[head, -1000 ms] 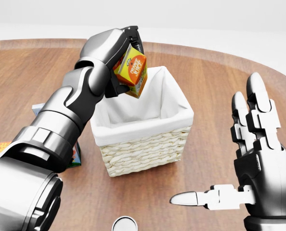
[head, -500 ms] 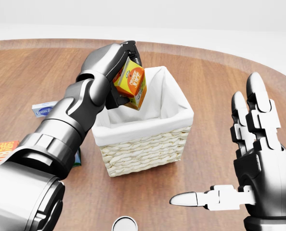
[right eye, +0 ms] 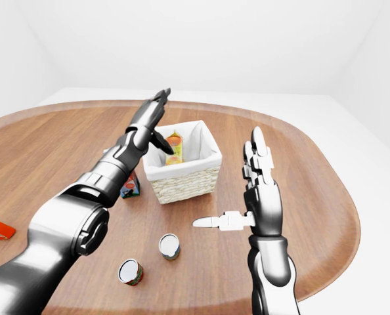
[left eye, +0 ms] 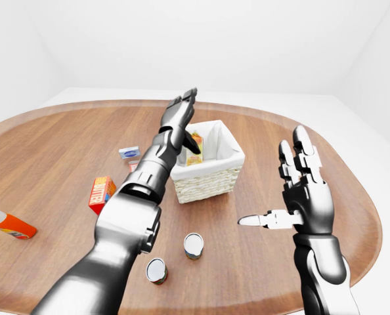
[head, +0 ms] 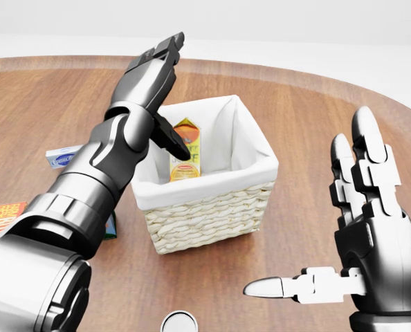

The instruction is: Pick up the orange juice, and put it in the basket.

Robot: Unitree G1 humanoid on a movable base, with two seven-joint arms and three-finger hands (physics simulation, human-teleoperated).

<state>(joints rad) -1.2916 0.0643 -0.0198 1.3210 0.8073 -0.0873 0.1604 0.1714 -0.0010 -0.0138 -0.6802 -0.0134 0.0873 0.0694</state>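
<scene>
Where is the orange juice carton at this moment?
The orange juice carton stands inside the basket near the middle of the head view, just below the open left hand.

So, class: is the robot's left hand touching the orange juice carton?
Cannot tell. In the head view the left hand is open above the basket, but its dark thumb overlaps the orange juice carton standing inside, so no view shows a gap or contact plainly.
</scene>
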